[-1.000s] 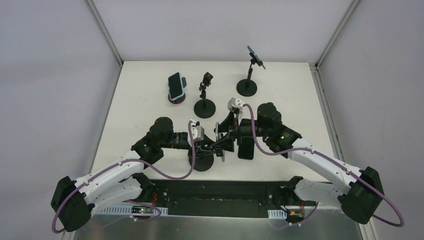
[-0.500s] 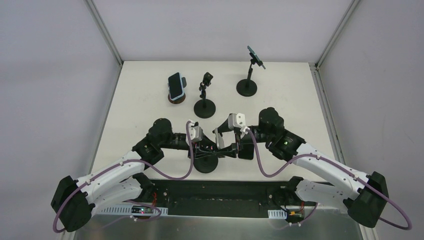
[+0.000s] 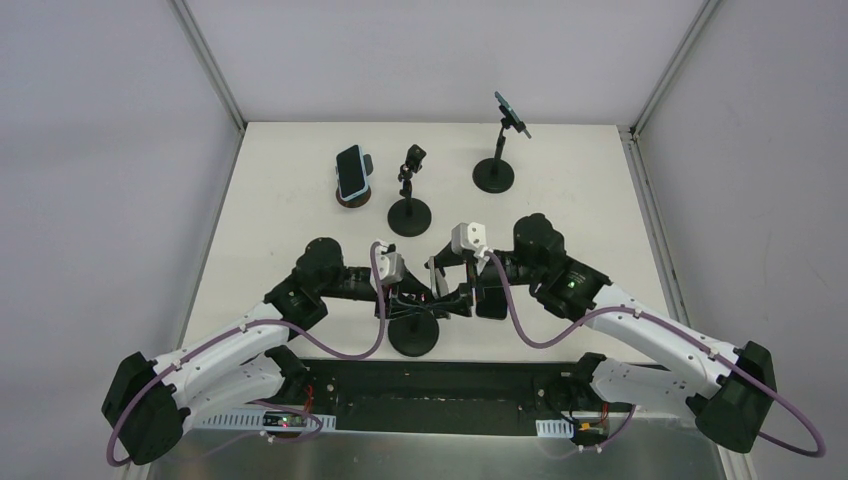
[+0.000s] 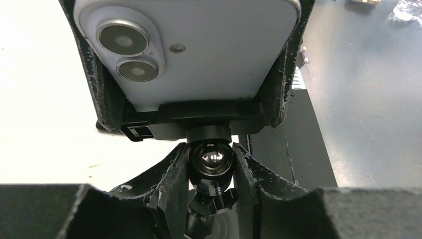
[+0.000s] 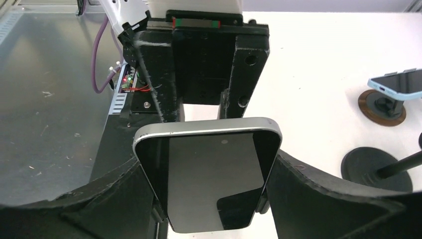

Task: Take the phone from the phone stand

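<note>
Not free: phone (image 5: 209, 174) sits in stand (image 4: 194, 122).
My left gripper (image 4: 210, 167) pinches the ball joint (image 4: 211, 157), right gripper (image 5: 214, 194) clamps phone; pull-off remains.

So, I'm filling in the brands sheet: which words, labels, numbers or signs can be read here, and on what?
No text can be read.
The pale blue-grey phone: back shows two lenses, no logo in view; screen dark.
The black ball-jointed phone stand: no marking visible.
The far phone on the brown base and far blue phone on the tall stand: too small to tell.
</note>
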### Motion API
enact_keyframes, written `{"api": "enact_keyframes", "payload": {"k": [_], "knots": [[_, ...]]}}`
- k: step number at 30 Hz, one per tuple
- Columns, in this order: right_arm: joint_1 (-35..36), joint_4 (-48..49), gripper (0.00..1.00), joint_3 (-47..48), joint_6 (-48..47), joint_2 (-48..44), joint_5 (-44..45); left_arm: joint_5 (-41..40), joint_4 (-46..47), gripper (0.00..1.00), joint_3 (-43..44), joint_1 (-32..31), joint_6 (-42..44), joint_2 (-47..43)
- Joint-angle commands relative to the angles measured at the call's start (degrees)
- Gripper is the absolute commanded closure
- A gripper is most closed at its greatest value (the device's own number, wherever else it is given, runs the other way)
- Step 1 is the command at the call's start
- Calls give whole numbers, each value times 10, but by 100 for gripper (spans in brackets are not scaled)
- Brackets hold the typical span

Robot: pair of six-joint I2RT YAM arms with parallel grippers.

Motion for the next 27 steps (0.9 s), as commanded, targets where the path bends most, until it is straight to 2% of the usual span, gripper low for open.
{"api": "enact_keyframes", "payload": {"k": [1,3,6,12,27], "knots": [[6,10,100,43,64,-10,-12,-40,50,54,3,11,-6,-21],[7,19,100,38,78,-8,-12,-51,50,39,6,11,-3,-23],[10,34,100,31,88,-5,-11,-54,49,31,14,11,-1,-17],[14,76,100,18,104,-4,3,-32,49,30,27,11,-9,10],[19,104,100,33,107,11,6,-6,50,30,51,-10,-24,47]]}}
